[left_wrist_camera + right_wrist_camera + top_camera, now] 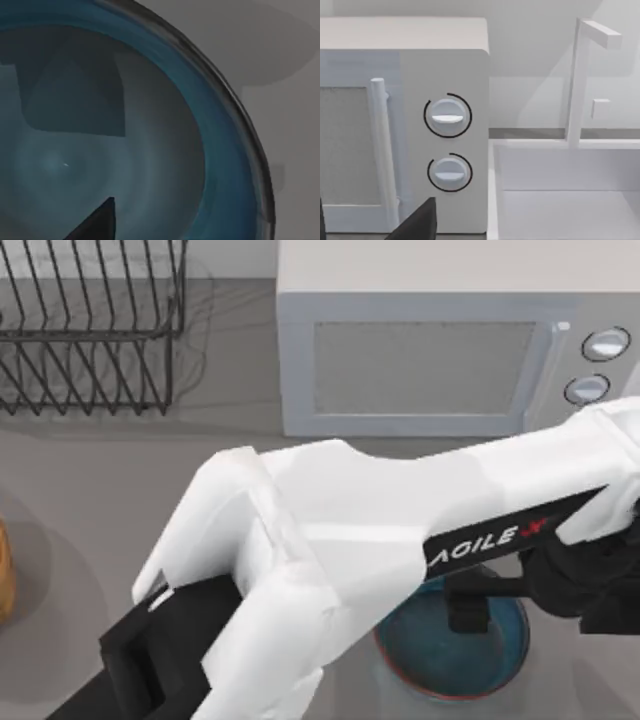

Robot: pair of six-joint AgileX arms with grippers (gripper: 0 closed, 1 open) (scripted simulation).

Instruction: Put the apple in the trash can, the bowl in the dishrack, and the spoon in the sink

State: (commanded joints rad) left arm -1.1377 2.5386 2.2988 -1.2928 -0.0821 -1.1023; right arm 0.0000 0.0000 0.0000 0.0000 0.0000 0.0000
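The teal-blue bowl with its reddish-brown rim sits on the table in front of the microwave, partly under my left arm. My left gripper hangs just above the bowl's inside, near its far edge. In the left wrist view the bowl is very close, with a dark tip of that gripper low over its floor. The dark wire dishrack stands at the back left. The white sink lies right of the microwave, faced by my right gripper. The apple, spoon and trash can are out of view.
A white microwave stands at the back, its two knobs close to the right wrist camera. A white faucet rises behind the sink. A brownish-orange object sits at the table's left edge. My left arm spans the middle.
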